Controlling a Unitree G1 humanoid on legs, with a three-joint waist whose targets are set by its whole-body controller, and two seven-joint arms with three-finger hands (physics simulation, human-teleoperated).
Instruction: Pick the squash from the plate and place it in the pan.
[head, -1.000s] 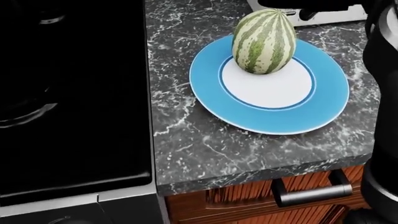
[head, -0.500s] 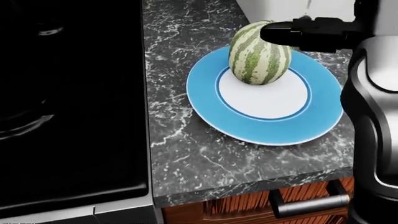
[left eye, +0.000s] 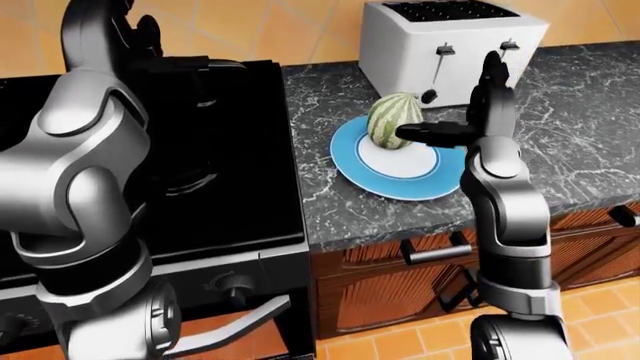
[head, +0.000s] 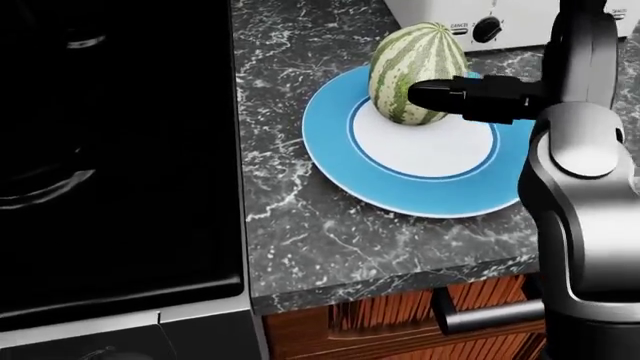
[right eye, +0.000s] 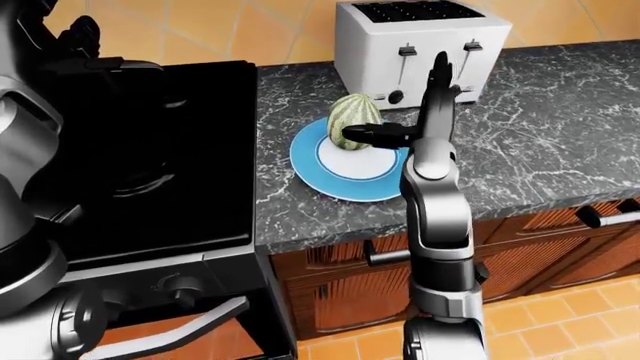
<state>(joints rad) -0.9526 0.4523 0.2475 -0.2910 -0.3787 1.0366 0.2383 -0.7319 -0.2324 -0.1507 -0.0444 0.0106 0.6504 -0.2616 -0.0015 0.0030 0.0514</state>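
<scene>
Reaching right hand (head: 470, 97): fingers (head: 430, 94) extended, tips touching squash (head: 410, 64) on plate (head: 340, 150), ungrasped.

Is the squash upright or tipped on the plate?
Upright. The squash stands on end on the blue plate, stripes running vertically.

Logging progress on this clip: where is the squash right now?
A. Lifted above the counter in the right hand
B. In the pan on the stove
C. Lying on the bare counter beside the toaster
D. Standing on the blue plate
D. The squash stands on end on the blue plate, with the right hand reaching in at its side.
</scene>
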